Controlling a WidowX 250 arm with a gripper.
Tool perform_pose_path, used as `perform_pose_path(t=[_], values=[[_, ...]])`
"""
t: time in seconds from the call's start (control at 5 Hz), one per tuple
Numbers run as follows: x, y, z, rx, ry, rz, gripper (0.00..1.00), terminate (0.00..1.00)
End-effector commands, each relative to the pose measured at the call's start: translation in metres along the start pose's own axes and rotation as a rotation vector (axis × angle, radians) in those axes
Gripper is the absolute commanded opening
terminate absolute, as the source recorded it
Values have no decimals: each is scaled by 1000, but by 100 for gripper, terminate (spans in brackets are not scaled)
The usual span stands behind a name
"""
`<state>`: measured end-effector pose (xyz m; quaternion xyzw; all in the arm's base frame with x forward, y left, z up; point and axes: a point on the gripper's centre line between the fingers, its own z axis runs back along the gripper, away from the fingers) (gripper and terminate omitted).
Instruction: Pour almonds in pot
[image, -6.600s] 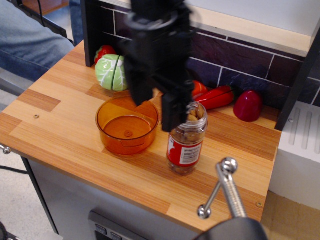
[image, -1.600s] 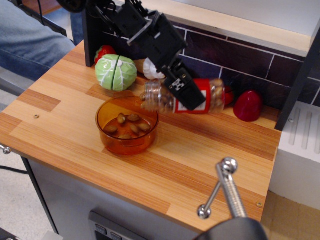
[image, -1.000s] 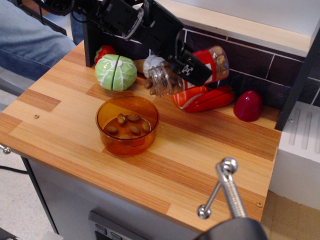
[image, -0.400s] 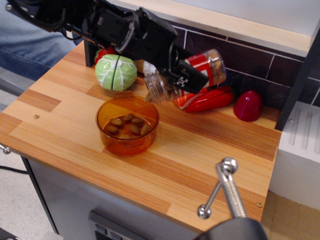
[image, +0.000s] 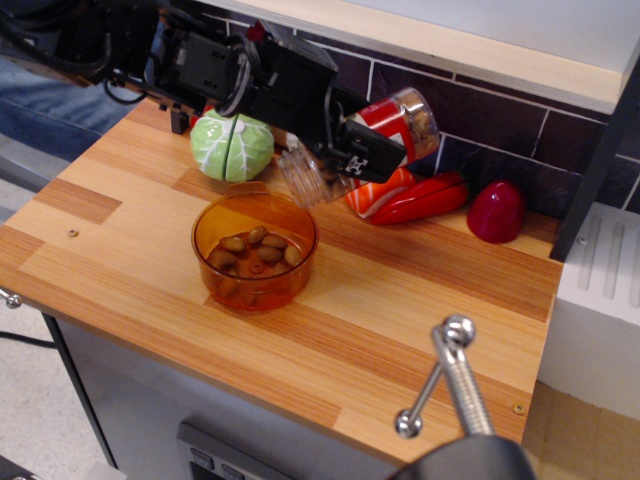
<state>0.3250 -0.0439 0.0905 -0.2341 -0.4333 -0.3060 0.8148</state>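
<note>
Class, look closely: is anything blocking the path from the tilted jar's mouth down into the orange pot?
Nothing visible does. The clear plastic jar's mouth hangs over the translucent orange pot's far rim, open air between; the green cabbage toy sits behind.

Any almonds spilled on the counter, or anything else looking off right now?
No spill shows: the almonds lie inside the orange pot. The gripper holds the jar tilted, mouth down toward the pot.

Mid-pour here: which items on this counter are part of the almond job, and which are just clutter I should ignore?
Part of the job:
- gripper, shut on the tilted jar
- almonds, some already in the pot
- orange pot

Just lying about:
- green cabbage toy
- red pepper toy
- dark red toy by the tiled wall
- metal handle at the front edge
</note>
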Motion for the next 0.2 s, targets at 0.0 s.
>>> perform_pose_path(t=[0.0], values=[[17,-6,12,47,-55,-57,0,100]])
